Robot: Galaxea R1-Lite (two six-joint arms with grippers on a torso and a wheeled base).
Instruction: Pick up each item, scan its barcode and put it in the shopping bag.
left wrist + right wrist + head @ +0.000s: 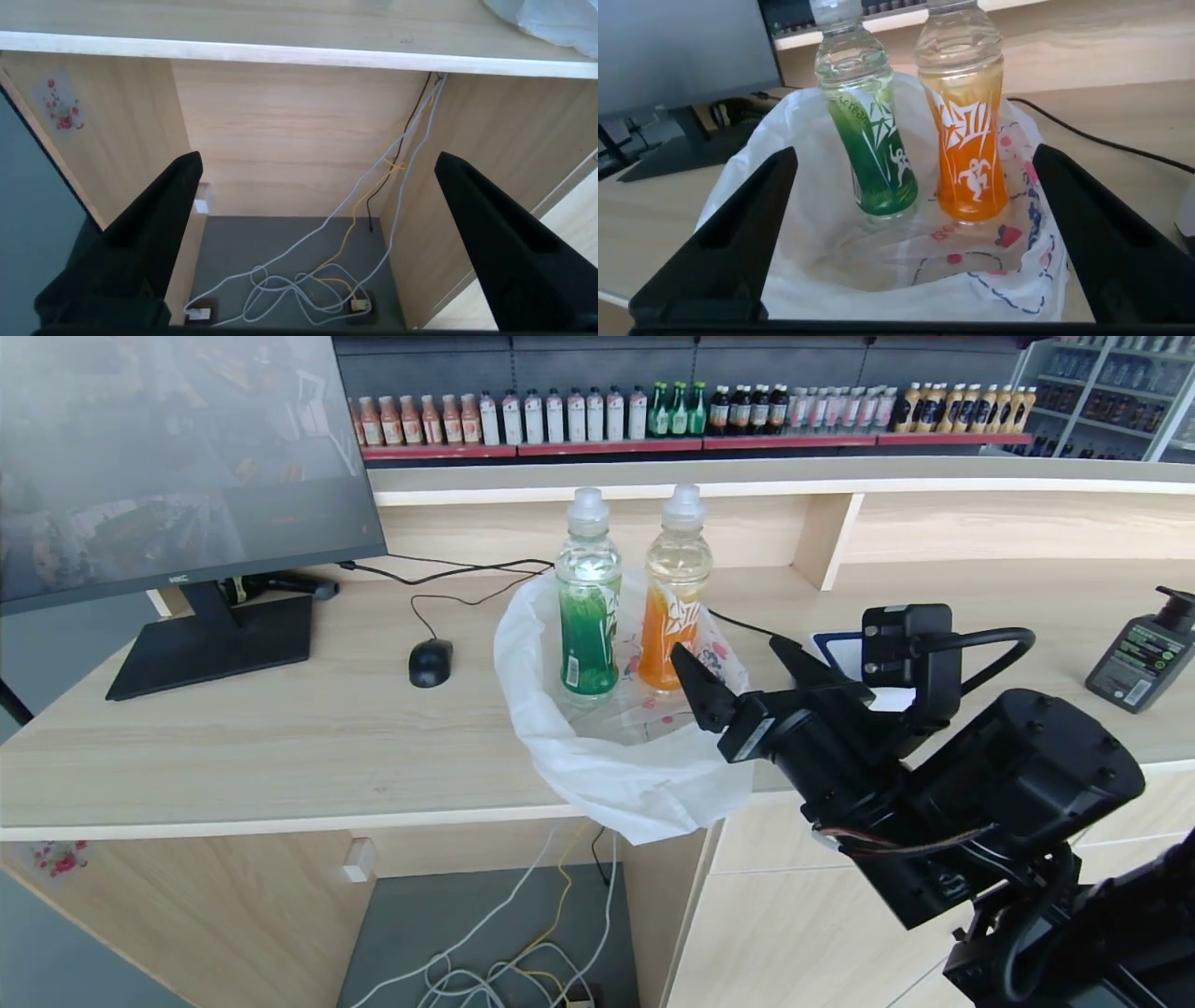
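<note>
The right gripper (734,658) is hovering with its black, wedge-shaped fingers (702,689) spread wide and gripping nothing. Their tips are sitting close to the rim of the shopping bag (616,775), a thin, crinkled white plastic sack that is slumping over the front edge of the pale wood-grain counter (280,728). Just beyond the fingertips, inside the bag, the green bottle (588,616) and the orange bottle (674,607) are standing upright, close side by side, both clear plastic with pale caps. The left gripper (320,163) is hanging below the counter's edge, its fingers likewise wide apart and empty, facing an open recess where loose cables (308,280) are lying on the grey floor.
</note>
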